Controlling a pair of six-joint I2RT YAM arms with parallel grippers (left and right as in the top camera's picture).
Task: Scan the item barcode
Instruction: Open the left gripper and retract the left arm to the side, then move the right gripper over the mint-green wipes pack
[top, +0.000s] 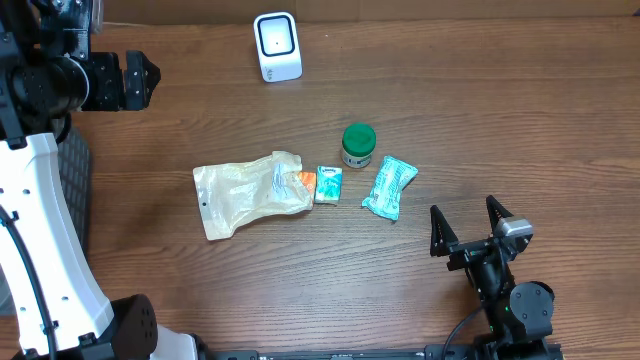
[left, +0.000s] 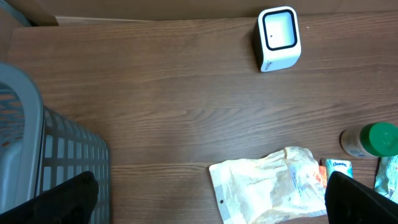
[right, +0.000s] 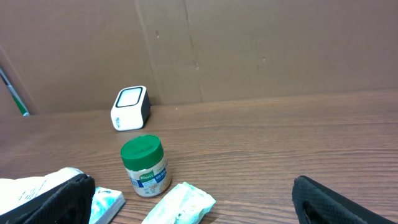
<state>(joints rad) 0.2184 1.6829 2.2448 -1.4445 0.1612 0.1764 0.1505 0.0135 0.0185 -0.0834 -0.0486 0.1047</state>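
- Nothing picked up yet: left gripper (top: 148, 78) and right gripper (top: 465, 213) both gape wide, empty.
- Next, I'd guess, one item, maybe the green-lidded jar (top: 358, 145), goes to the scanner (top: 277, 46).

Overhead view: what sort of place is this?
Probably a mock checkout station: a white barcode scanner on a wooden table, a green-lidded jar and a teal packet as goods, a grey basket.

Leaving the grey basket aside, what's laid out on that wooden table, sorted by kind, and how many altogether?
White scanner: 1
Green-lidded jar: 1
Teal packs: 2 (small tissue pack, long wrapper)
Crumpled cream bag: 1
Total: 5
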